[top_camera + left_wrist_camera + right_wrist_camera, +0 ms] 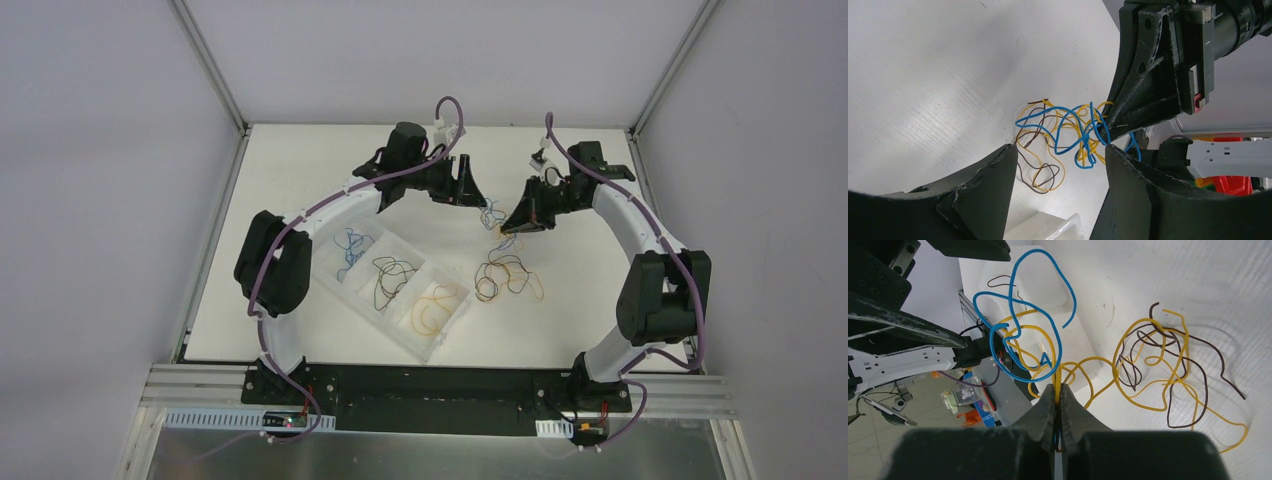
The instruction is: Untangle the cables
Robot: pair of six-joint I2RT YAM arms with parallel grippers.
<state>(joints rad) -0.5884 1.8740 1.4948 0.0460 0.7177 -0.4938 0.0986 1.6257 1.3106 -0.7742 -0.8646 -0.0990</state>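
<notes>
Right gripper (1058,392): fingers pressed together, clamped on yellow and blue strands of cables (1087,141). Brown and yellow loops trail onto table (300,170). Left gripper (1059,148): fingers wide apart, tangle just beyond tips, between them in wrist view.

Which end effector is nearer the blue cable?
Right. The right end effector is shut on the blue cable where it tangles; the left end effector sits open beside it, not touching.

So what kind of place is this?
Probably a robot lab: a left arm and right arm bolted by a white table, aluminium frame rails around it, a clear tray of wires.
</notes>
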